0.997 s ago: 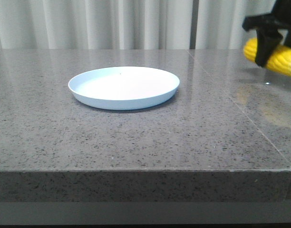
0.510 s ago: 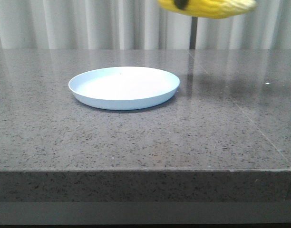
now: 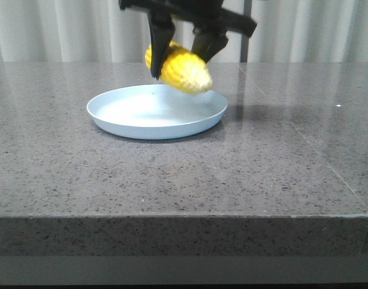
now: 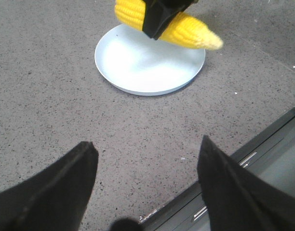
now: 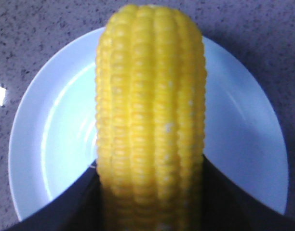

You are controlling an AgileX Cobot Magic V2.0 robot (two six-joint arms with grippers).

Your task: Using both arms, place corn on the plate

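Note:
My right gripper [image 3: 181,51] is shut on the yellow corn [image 3: 178,70] and holds it in the air just above the pale blue plate [image 3: 112,114], over its right half. In the right wrist view the corn [image 5: 150,120] sits between the two dark fingers, with the plate [image 5: 46,144] directly below it. In the left wrist view my left gripper [image 4: 145,161] is open and empty, high over the bare table near its front edge. From there the plate [image 4: 133,72] lies ahead and the corn [image 4: 191,33] hangs over it in the right gripper's fingers [image 4: 157,19].
The plate rests on a grey speckled stone table [image 3: 172,174]. A seam [image 3: 304,141] runs through the tabletop right of the plate. White curtains [image 3: 70,30] hang behind. The table's front edge [image 4: 224,163] lies under the left gripper.
My right gripper has carried the corn from the far right, up and leftward, then down to just above the plate. The plate has not moved.

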